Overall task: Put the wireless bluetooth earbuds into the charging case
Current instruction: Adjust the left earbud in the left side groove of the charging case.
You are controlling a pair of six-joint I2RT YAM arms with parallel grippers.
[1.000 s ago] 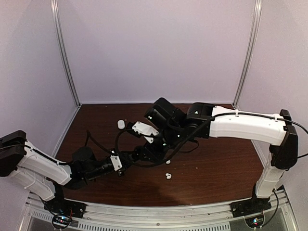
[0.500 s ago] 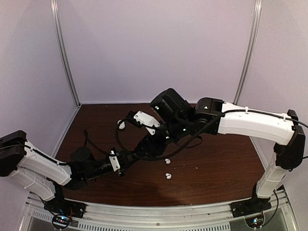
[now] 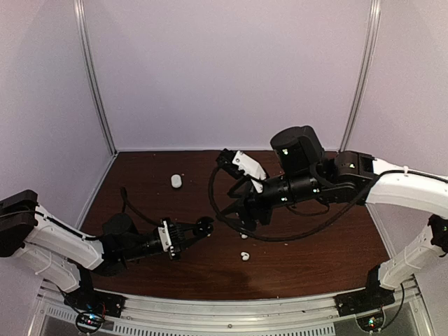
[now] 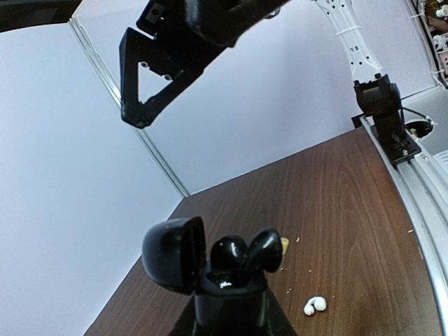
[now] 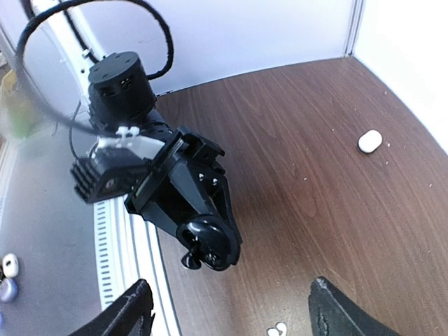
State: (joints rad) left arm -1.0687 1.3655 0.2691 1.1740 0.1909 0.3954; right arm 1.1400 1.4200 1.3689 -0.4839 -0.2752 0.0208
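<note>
- The right gripper has drawn back rightward, jaws released, empty.
- The left gripper clenches the open black charging case, black earbuds inside.
- A white earbud lies on the brown table; lilac walls around.

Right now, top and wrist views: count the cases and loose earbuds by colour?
Glossy black open charging case, held in the left gripper: 1
White pebble-shaped case: 1
Small white stemmed earbuds lying loose: 2, the second barely showing
Total: 4
</note>
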